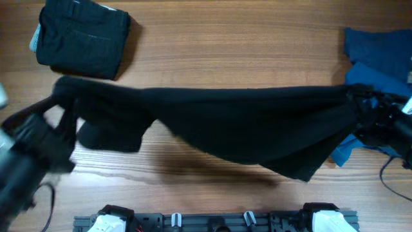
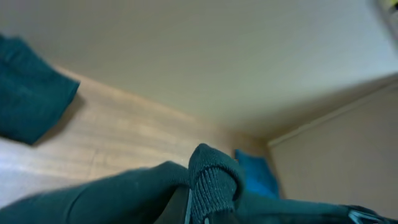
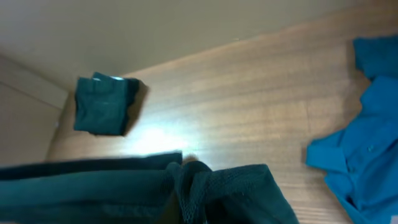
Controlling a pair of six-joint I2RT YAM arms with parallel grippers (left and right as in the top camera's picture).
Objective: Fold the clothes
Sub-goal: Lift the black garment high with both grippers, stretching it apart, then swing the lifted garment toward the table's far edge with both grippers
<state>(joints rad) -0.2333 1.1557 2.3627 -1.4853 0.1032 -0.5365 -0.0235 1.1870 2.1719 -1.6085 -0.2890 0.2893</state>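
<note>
Black garment (image 1: 244, 129) stretched wide between two claws. Shadow beneath suggests it hangs lifted off tabletop (image 1: 225, 58), lower edge sagging toward front. Left claw (image 1: 63, 115) pinched tight on bunched fabric at one end. Right claw (image 1: 362, 106) clamped same way on other end. Likely reason: pull cloth taut and smooth before laying it flat for first fold. Folded black piece (image 1: 82, 40) sits at far-left corner, well apart, probably finished. Blue garments (image 1: 380, 58) heaped at right edge, just beside right claw, unfolded, awaiting turn.
</note>
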